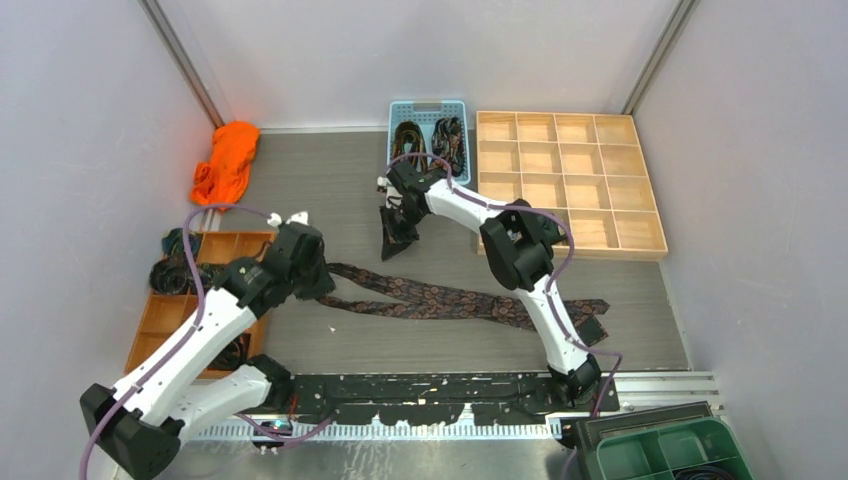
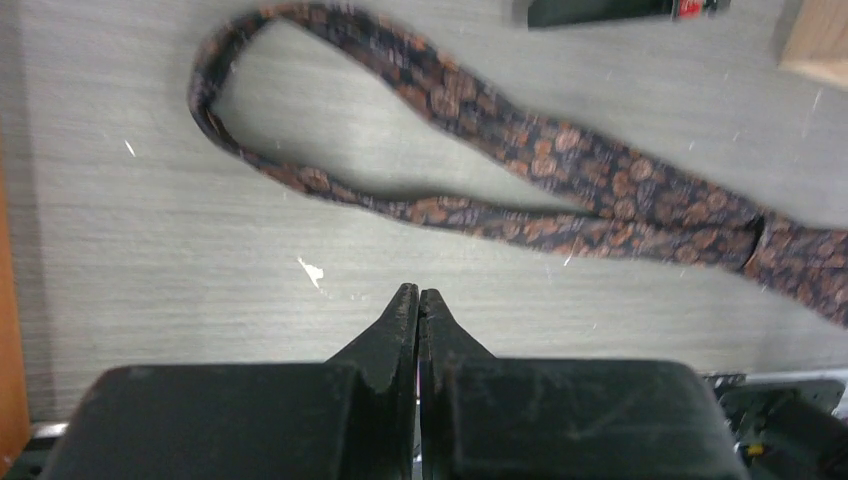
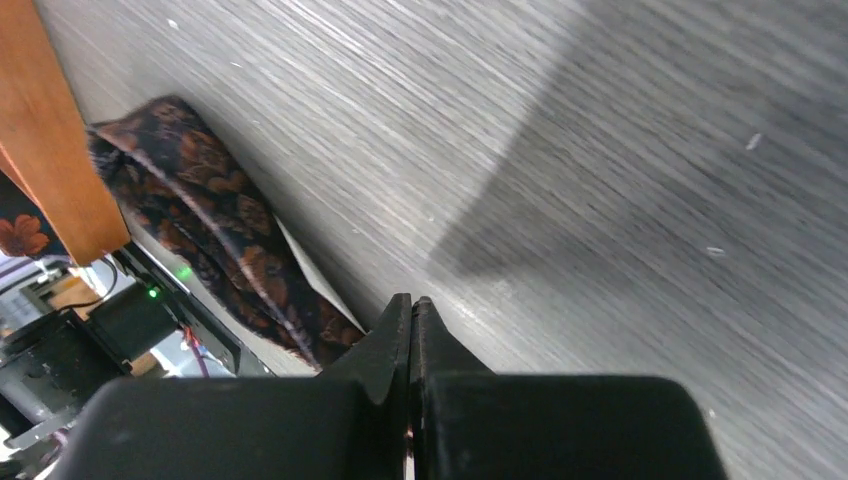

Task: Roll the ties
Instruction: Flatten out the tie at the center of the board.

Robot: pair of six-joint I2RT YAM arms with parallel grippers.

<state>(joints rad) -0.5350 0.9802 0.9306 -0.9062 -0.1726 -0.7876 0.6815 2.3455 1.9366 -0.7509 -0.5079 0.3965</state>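
The left gripper (image 2: pixel 418 300) is clenched with nothing between its fingers, poised over bare bench (image 1: pixel 330 190) toward the left near corner. Just ahead of its tips lies the patterned tie (image 2: pixel 600 180), doubled back on itself, with the rounded fold at the end closest to this gripper. From that fold the tie's long axis runs roughly along the near edge, slanting toward the right near corner, where its broad end rests by the base of the right arm.

The right gripper (image 3: pixel 410 308) is likewise closed on nothing. It hangs over the middle of the bench, on the far-edge side of the tie and apart from it, close to the blue basket (image 1: pixel 395 115), which holds other ties (image 1: pixel 430 140).

The left arm appears the nearer one to the fold. A roll would probably start there, with the fingers having to open first and reach forward a little to take the fabric.
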